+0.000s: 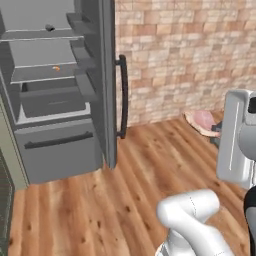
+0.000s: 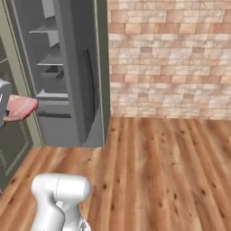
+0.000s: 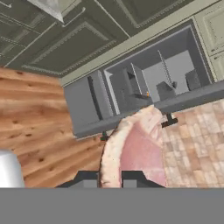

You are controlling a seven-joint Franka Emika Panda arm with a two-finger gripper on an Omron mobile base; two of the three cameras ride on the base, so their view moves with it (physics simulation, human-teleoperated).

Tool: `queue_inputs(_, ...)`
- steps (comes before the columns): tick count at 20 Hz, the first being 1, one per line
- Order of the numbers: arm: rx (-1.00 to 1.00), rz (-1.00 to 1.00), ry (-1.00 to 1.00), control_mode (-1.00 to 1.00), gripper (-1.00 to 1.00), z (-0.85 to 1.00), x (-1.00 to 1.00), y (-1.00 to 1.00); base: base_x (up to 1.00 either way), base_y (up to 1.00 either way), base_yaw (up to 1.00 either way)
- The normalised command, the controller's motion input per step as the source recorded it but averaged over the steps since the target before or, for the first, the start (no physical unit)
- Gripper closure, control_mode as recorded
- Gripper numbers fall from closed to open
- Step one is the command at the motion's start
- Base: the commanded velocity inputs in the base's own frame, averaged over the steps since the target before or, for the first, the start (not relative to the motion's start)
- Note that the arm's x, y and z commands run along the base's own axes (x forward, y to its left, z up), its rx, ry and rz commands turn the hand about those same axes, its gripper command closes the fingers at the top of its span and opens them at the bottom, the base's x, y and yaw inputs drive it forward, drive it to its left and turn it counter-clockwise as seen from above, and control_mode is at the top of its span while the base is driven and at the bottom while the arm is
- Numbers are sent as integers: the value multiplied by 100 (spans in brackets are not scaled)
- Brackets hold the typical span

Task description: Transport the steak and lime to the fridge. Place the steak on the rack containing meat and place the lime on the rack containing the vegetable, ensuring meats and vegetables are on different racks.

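The steak (image 3: pixel 142 151), a pink slab with a pale irregular edge, sticks out from between my fingertips (image 3: pixel 133 178), and my gripper (image 3: pixel 110 179) is shut on it. From the left base camera the steak (image 1: pixel 202 120) hangs above the floor, right of the open fridge (image 1: pixel 50 100), with my gripper (image 1: pixel 215 130) in front of it. It appears again as the steak (image 2: pixel 19 108) at the left edge, in front of the fridge (image 2: pixel 67 72). A small orange meat piece (image 1: pixel 56 68) lies on a middle rack. A small dark round vegetable (image 1: pixel 50 28) sits on the rack above. The lime is out of view.
The fridge door (image 1: pixel 107 85) stands open toward me, its black handle (image 1: pixel 123 97) facing the brick wall (image 1: pixel 185 55). A grey drawer (image 1: pixel 57 142) closes off the fridge's lower part. Dark green cabinets (image 3: pixel 74 39) stand beside the fridge. Wooden floor (image 2: pixel 158 171) stretches out to the right.
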Motion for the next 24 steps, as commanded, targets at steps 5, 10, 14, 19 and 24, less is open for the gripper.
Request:
queue_inputs(5, 0, 0, 0, 100, 100, 0, 0, 0, 95, 100, -25)
queue_inputs(10, 0, 0, 0, 100, 100, 0, 0, 0, 100, 100, -26)
queue_inputs(14, 0, 0, 0, 100, 100, 0, 0, 0, 96, 100, -18)
queue_inputs(19, 0, 0, 0, 100, 100, 0, 0, 0, 100, 36, -3)
queue_inputs(24, 0, 0, 0, 100, 100, 0, 0, 0, 100, 14, 0)
